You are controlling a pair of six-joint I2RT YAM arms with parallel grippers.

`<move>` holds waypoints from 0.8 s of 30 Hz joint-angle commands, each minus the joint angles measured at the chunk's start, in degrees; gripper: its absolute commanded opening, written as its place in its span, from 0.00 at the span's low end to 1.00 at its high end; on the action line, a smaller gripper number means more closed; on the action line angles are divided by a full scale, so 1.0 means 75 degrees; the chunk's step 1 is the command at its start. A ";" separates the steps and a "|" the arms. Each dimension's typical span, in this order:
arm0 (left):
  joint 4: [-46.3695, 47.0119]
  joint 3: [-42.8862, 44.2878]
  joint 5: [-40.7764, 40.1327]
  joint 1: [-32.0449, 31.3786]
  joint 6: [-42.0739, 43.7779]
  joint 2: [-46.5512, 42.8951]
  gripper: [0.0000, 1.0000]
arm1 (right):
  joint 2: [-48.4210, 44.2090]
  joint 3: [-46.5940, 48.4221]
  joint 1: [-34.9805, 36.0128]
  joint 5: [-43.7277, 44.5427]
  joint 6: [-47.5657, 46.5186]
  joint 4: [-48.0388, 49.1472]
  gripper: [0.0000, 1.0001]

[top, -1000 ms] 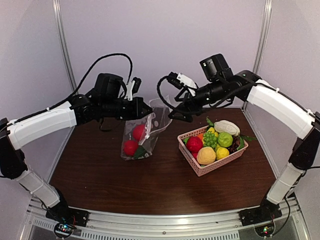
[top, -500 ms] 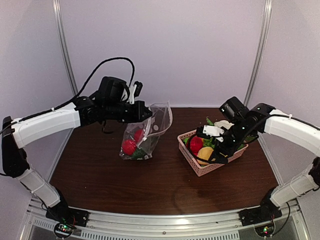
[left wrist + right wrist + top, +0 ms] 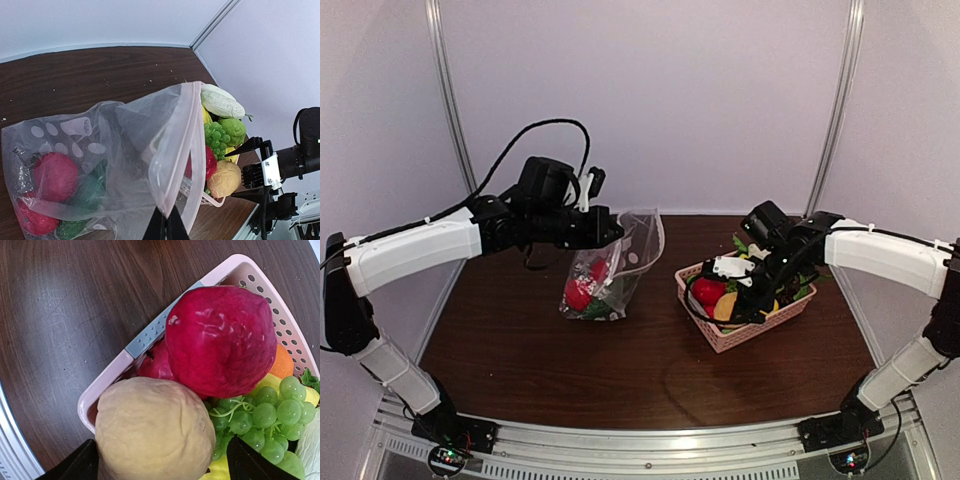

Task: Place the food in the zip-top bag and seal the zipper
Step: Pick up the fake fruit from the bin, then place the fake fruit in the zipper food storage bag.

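The right gripper is hanging over a corner of the pink basket, its two black fingers standing wide apart on either side of a tan round fruit. A red round fruit is pressing against the tan one by the basket's rim, with green grapes, an orange piece and a yellow piece lying packed beside them. The basket is sitting on a dark wooden table.

Dark wood-grain table, satin-sheened, carries a pink perforated plastic basket with a grey, stud-textured strip on its rim. Inside sits a shiny, wrinkled red fruit. At seven o'clock of it is a dull, dimpled tan fruit, possibly foam, and at four o'clock are glossy green grapes. The zip-top bag is thin, crinkled clear film.
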 commanded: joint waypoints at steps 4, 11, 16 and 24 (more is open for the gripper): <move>0.0243 -0.0080 -0.0022 0.0057 0.0082 -0.0117 0.00 | -0.0246 0.0063 0.0021 0.0454 -0.0074 0.0060 0.72; 0.0270 0.0070 0.0086 0.0060 0.0094 0.0073 0.00 | -0.1131 0.1115 0.0024 -0.0190 -0.0409 -0.1237 0.65; 0.0333 0.0170 0.0345 0.0063 0.0041 0.0290 0.00 | -0.1263 0.2017 0.0033 -0.1829 -0.0238 -0.1254 0.65; 0.0364 0.0334 0.0580 0.0057 -0.0081 0.0276 0.00 | 0.0263 0.3993 0.0222 -0.3448 0.0597 -0.0320 0.66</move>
